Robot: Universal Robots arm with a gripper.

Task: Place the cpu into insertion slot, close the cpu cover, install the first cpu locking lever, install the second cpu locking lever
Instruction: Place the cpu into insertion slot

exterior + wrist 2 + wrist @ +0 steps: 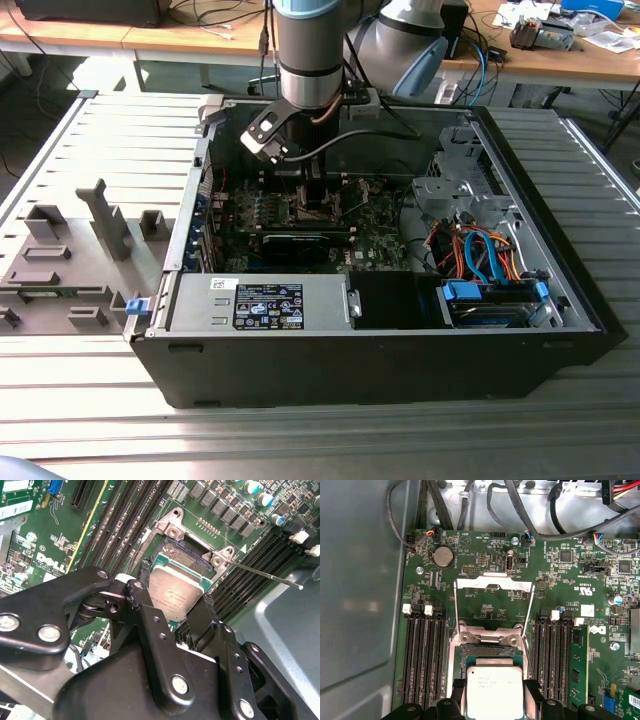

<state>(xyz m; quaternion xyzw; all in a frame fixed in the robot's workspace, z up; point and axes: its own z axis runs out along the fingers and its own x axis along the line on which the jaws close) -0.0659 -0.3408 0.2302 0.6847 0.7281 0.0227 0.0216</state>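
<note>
The cpu (175, 594), a small square chip with a silver top, sits between my gripper's (176, 587) black fingers (145, 572), which are shut on two of its opposite edges. It hangs just over the insertion slot (184, 546), whose dark contact field shows beyond the chip's far edge. The first wrist view shows the same: cpu (495, 687), gripper (494, 694), slot (487, 653). The cpu cover (492, 583), a silvery frame, is swung open past its hinge. A thin wire locking lever (265, 575) sticks out to one side, unlatched. In the exterior view my gripper (315, 195) reaches down into the open computer case (380, 330).
Black memory slots (425, 650) flank the socket on both sides. Cables (530, 520) run along the board's far edge. A power supply (265, 300) and a drive bay with orange and blue cables (480, 255) stand inside the case. Grey fixtures (70, 260) lie at the exterior view's left.
</note>
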